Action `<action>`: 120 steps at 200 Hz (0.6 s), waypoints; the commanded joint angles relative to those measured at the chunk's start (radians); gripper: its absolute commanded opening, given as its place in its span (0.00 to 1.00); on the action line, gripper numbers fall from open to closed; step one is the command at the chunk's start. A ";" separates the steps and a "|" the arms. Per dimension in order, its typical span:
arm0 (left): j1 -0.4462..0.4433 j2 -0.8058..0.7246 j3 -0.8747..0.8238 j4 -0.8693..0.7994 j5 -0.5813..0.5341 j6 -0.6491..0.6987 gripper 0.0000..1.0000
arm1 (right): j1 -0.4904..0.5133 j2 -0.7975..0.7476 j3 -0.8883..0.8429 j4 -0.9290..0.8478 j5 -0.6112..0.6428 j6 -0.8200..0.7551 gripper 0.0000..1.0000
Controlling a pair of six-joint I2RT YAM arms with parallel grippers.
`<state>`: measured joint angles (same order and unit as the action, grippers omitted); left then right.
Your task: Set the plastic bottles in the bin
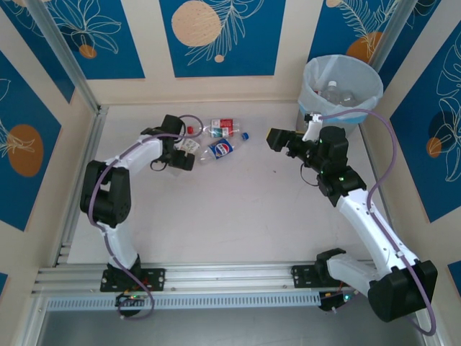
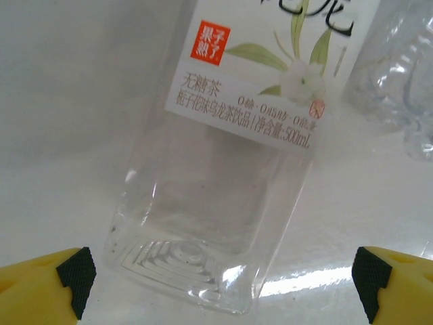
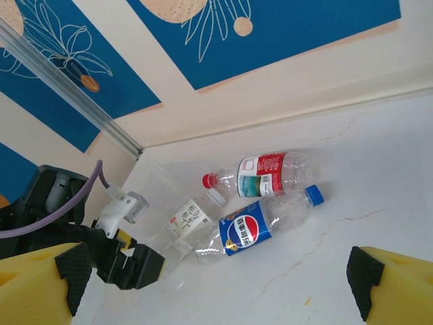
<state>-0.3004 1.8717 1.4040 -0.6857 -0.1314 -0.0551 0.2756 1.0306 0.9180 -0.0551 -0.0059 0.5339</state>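
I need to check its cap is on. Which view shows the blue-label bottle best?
The right wrist view: the blue-label bottle lies whole and large, blue cap on, beside the red-label bottle. The top external view shows it small, cap just visible. The left wrist view looks closely at the white-label bottle.

White counter (image 1: pixel 238 209) carries a lying Pepsi bottle (image 1: pixel 222 149); red-labelled bottle (image 1: pixel 220 127) just behind it, white-labelled tea bottle (image 1: pixel 189 145) beside it, lined bin (image 1: pixel 310 90) well apart

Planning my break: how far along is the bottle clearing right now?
Done: some bottles lie in the bin. In hand: nothing gripped; the left gripper, jaws open, flanks the white-label bottle. The right gripper is open, empty. Left: that one, the red-label bottle and the blue-label bottle.
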 commanded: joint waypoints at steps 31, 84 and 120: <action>0.060 0.081 0.088 -0.093 0.082 0.096 0.99 | -0.003 -0.034 0.033 -0.018 0.031 -0.013 1.00; 0.059 0.121 0.128 -0.118 0.098 0.166 0.99 | -0.003 -0.032 0.041 -0.020 0.034 -0.012 1.00; 0.060 0.167 0.147 -0.143 0.078 0.197 0.96 | -0.004 -0.032 0.038 -0.026 0.040 -0.011 0.99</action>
<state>-0.2443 2.0026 1.5269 -0.7757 -0.0525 0.0906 0.2749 1.0100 0.9257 -0.0696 0.0189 0.5308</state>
